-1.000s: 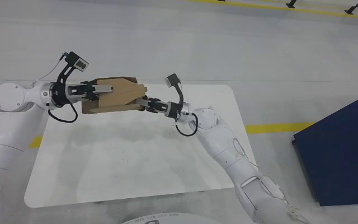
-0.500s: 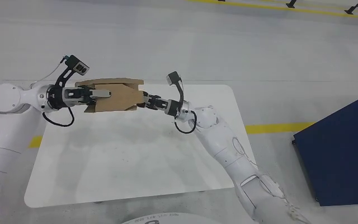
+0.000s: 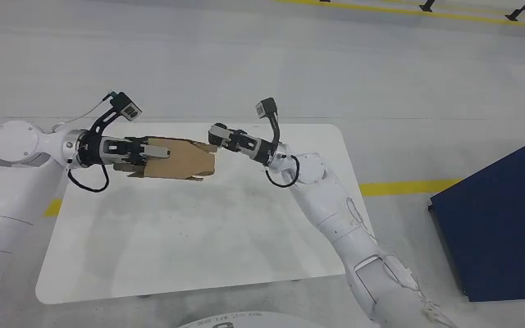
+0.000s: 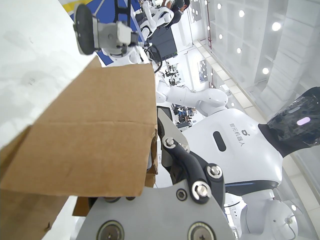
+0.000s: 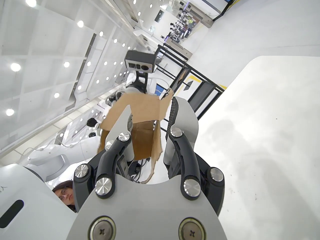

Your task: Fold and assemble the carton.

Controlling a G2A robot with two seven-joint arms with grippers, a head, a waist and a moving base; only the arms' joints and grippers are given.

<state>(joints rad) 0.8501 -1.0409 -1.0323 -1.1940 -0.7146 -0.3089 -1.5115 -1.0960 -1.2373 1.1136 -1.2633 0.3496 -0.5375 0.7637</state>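
the left gripper (image 3: 157,152) alone clamps the half-formed carton (image 3: 187,161) above the table's (image 3: 205,238) far side. gripped at one end only, it could sag or slip. just beyond, the right gripper (image 3: 215,133) hangs open off its corner, having let go since a second ago, and the carton sits lower.

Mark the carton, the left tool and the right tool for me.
carton (image 3: 187,161), top view, on its upper brown panel.
left tool (image 3: 161,153), top view, midway between its fingertips, at the carton.
right tool (image 5: 152,106), right wrist view, midway between its open fingertips.
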